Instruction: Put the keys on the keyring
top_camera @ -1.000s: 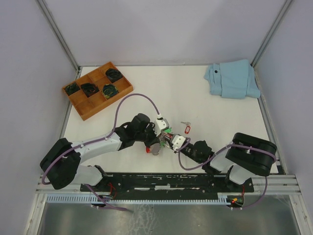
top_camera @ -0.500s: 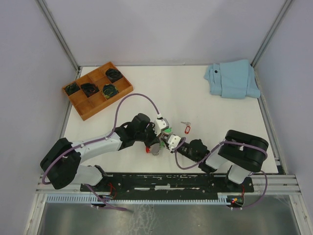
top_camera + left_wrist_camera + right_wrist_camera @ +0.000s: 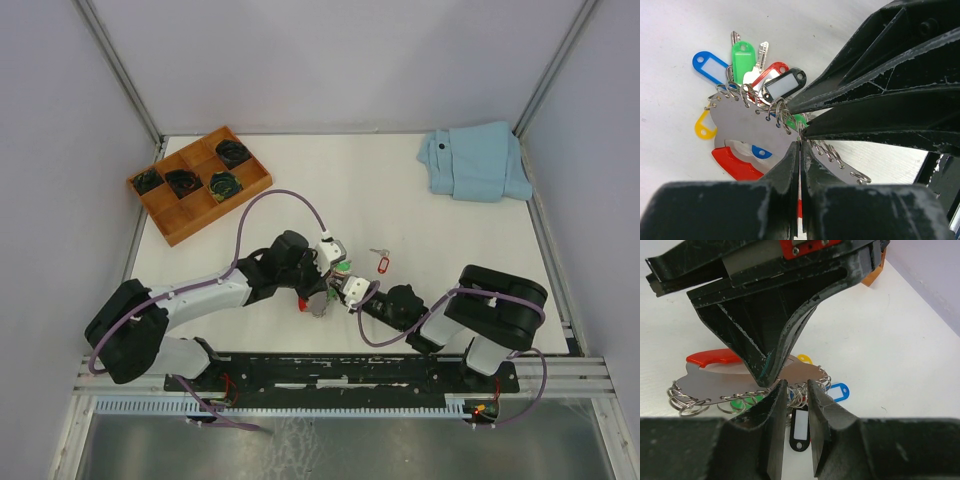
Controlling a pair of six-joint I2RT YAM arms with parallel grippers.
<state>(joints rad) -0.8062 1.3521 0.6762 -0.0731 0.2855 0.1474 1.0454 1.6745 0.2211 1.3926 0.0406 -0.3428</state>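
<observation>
The keyring (image 3: pixel 747 122) is a flat grey plate edged with small metal rings, with a red curved band (image 3: pixel 735 165) and blue, yellow and black tags. My left gripper (image 3: pixel 801 150) is shut on the plate's edge. A green-tagged key (image 3: pixel 742 60) lies among the bunch. In the right wrist view my right gripper (image 3: pixel 796 395) stands narrowly open, its fingers (image 3: pixel 776 405) on either side of a cluster of rings (image 3: pixel 799 392). From above, both grippers meet over the keyring (image 3: pixel 316 306), and a red-tagged key (image 3: pixel 381 263) lies loose just to the right.
A wooden tray (image 3: pixel 221 211) holding dark coiled items sits at the back left. A folded light blue cloth (image 3: pixel 475 162) lies at the back right. The walls of the enclosure close in the table on three sides.
My right gripper has moved left to the keyring and its jaws have narrowed around the rings. The left gripper has kept its hold and place.
</observation>
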